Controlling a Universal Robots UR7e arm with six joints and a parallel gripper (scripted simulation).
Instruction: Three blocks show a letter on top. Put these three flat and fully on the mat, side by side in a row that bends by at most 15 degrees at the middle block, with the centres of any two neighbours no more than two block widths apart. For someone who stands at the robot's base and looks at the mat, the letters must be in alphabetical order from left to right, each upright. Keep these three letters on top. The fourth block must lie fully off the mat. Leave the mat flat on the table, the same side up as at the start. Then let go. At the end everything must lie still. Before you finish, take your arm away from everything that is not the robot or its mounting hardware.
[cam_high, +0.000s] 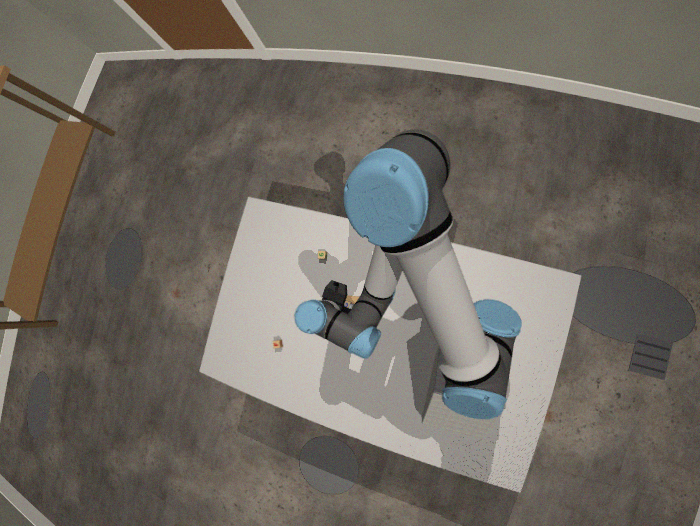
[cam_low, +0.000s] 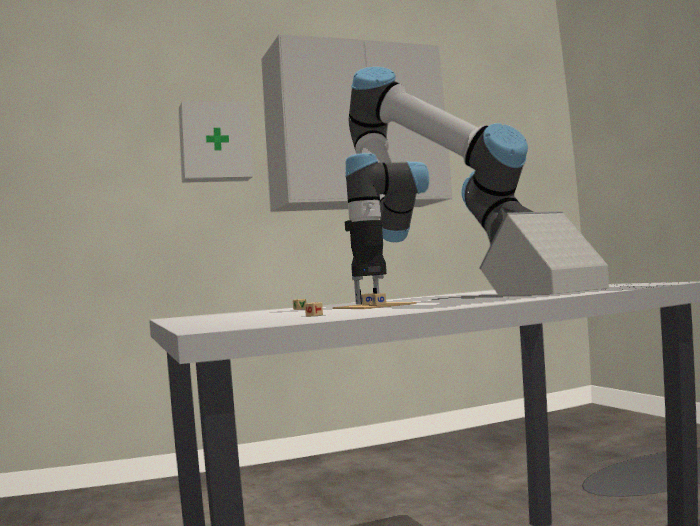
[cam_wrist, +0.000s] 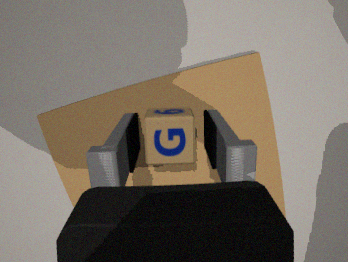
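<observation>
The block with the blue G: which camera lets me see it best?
The wrist view: the block sits large between the open fingers, its G plain to read. The top view shows only a small part beside the arm. The exterior view shows blue marks low by the fingers, too small to read surely.

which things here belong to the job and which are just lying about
Part of the job:
- mat
- G block
- second blue-marked block
- red-marked block
- green-marked block
- gripper

Not part of it:
- bench
- wall cabinet
- green-cross box
</observation>
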